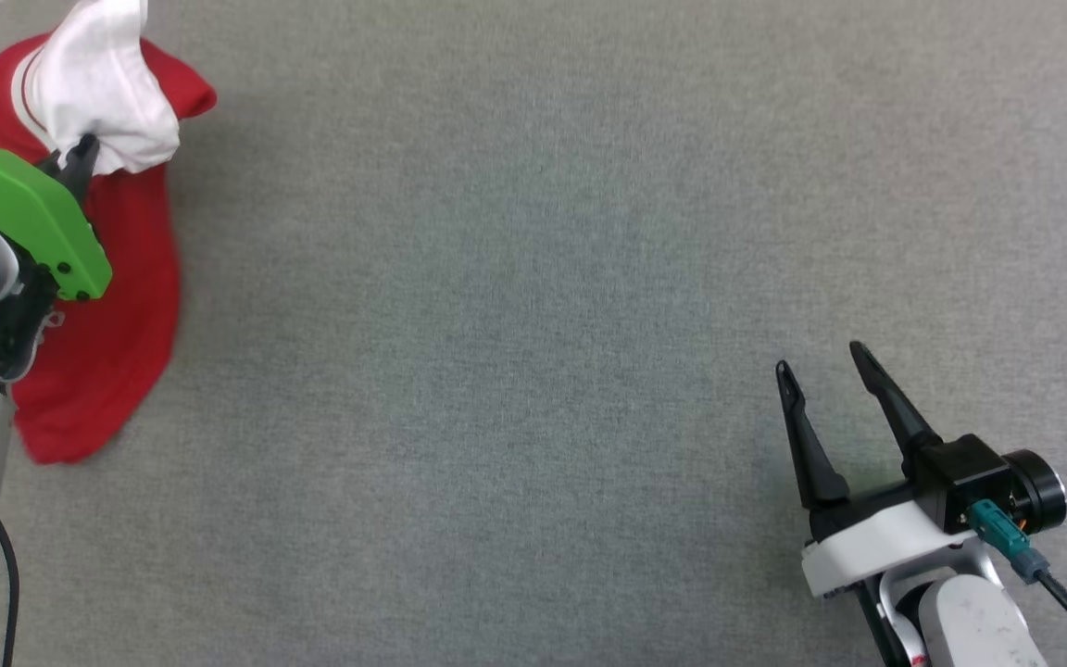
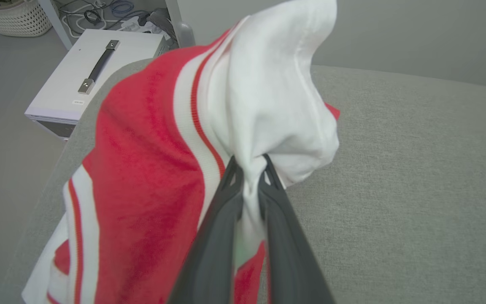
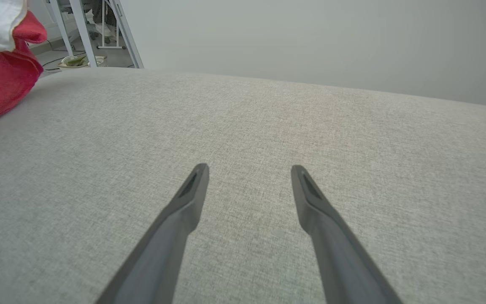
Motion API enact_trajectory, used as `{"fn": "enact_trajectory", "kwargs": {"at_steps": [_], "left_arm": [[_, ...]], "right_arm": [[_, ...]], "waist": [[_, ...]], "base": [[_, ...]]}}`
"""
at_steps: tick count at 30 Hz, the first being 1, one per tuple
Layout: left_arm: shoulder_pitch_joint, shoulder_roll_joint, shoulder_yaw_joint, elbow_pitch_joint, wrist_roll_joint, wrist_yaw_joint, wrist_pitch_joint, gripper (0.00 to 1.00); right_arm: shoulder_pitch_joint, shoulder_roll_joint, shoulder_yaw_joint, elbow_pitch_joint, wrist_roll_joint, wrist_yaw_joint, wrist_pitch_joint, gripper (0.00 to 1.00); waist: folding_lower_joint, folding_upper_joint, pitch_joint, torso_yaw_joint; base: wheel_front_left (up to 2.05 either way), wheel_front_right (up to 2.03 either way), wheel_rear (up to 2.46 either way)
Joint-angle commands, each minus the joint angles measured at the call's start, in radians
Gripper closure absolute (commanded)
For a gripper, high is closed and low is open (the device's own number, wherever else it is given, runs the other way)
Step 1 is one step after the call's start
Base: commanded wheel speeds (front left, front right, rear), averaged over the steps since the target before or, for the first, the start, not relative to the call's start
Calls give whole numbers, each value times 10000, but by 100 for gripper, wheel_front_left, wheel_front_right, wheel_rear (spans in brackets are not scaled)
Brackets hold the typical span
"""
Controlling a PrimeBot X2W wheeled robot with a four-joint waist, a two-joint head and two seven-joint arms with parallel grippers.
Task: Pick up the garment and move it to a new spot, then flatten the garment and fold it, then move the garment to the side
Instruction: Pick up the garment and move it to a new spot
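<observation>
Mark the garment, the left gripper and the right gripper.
garment (image 1: pixel 117 315), head view, on its red body.
left gripper (image 2: pixel 249 162), left wrist view, midway between fingertips shut on white cloth.
right gripper (image 1: pixel 821 359), head view, midway between its open fingertips.

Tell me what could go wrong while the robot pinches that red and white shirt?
1. The left gripper holds the garment by only a small bunch of white sleeve, so it may slip out when lifted.
2. The garment lies near the edge of the table, so a drop might send it off.
3. The right gripper is open and far away, so it cannot help quickly.
</observation>
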Motion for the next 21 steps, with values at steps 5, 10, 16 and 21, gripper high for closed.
{"fn": "enact_trajectory", "kwargs": {"at_steps": [5, 10, 16, 21], "left_arm": [[638, -7, 0, -1368, 224, 387, -533, 100], [1081, -302, -317, -2742, 375, 716, -455, 100], [976, -1001, -895, -3748, 549, 923, -278, 100], [200, -1871, -1389, -3694, 829, 986, -488, 100]], "right_arm": [[369, 170, -135, 110, 179, -7, -87, 0], [686, 262, -261, 112, 274, -7, -89, 0], [782, 315, -474, 23, 322, -7, -90, 0], [732, 340, -661, -60, 360, -7, -90, 0]], "waist": [[0, 0, -1608, -162], [0, 0, -2178, -441], [0, 0, -2406, -1049], [0, 0, -2237, -1672]], "base": [[0, 0, 0], [0, 0, 0], [0, 0, 0], [0, 0, 0]]}}
